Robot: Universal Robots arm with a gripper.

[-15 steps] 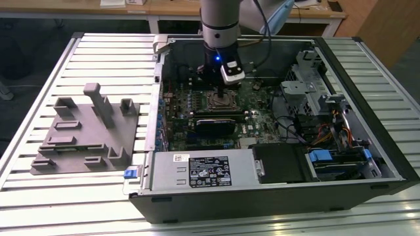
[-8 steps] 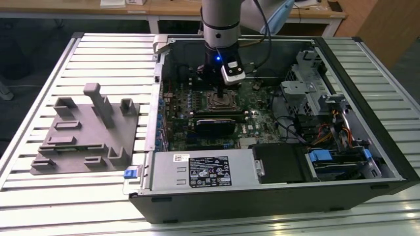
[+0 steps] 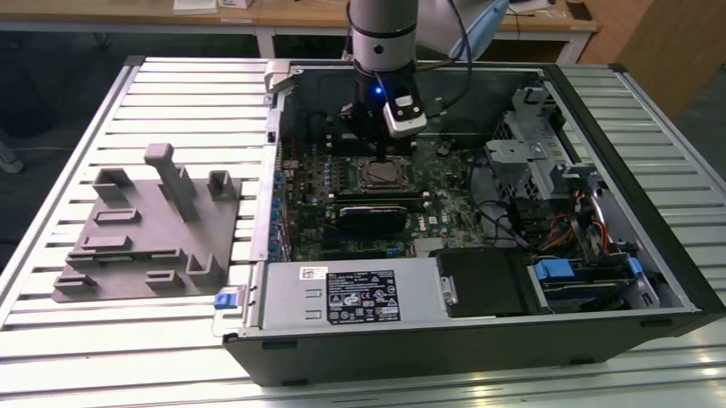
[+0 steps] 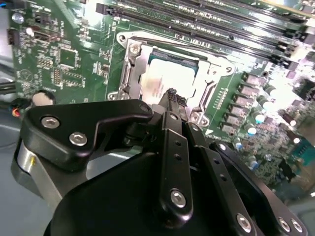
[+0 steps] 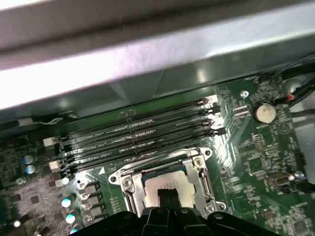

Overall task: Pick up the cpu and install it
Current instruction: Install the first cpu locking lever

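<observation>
Hangs just above the cpu (image 4: 165, 78), the end effector (image 4: 172, 98), fingers pressed together and holding nothing. Sits flat in the socket (image 4: 129, 73) on the green board (image 4: 59, 59), inside the open computer case (image 3: 635, 280) on the table (image 3: 182, 93).

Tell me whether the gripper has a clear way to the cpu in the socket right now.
Probably yes. The gripper hangs directly over the cpu, which lies in the socket with its frame closed. No cable or part comes between them in both wrist views.
</observation>
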